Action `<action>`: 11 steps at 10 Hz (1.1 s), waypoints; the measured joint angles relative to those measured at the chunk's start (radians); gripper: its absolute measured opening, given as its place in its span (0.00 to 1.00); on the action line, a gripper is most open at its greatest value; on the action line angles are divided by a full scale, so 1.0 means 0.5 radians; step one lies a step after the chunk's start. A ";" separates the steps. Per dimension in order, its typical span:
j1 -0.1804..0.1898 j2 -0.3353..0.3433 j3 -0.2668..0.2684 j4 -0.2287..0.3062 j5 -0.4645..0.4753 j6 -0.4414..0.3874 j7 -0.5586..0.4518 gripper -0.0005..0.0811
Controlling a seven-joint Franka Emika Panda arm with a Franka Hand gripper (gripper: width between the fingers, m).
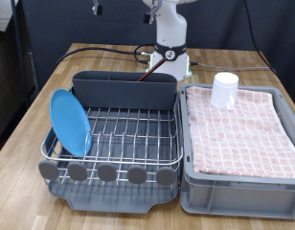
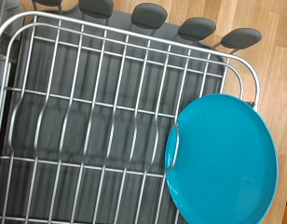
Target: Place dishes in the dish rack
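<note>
- Since my claw's fingers are showing spread apart at the top of the exterior view, I can tell it's released. Judging by the wrist view, it's hanging somewhere above the dish rack [image 2: 88,112] and looking straight down at the wires.
- Starting at the exterior view's left, the blue plate [image 1: 70,122] is standing on edge in the rack's left end, leaning a little between the wires. The wrist view has it filling one corner of the picture, so it's the dish closest to wherever my claw is hovering.
- Moving over, the middle of the wire grid is sitting bare, with the round tabs [image 1: 107,173] running along its near edge.
- Behind that, the wooden spoon [image 1: 150,67] is poking up out of the utensil caddy [image 1: 124,91], just in front of my arm [image 1: 170,29].
- Further right, the white mug [image 1: 224,90] is sitting upside down on the pink checked cloth [image 1: 238,134] inside the grey crate [image 1: 238,187]. It's well apart from the rack, and nowhere in the wrist view.
- So I'm reading the mug as the step I'm working on, since it's the only dish outside the rack.
- Doing that well, I'm guessing, means:
  - rising clear of the leaning plate so I'm not nudging it over;
  - coming at the mug from above and gripping it around its outside;
  - keeping my fingertips off the cloth so it isn't dragging along.
</note>
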 joint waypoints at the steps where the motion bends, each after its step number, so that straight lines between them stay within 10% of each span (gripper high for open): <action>1: 0.001 0.003 0.004 0.000 -0.002 -0.013 -0.003 0.99; 11: 0.088 -0.262 0.425 -0.356 0.092 -0.134 0.454 0.99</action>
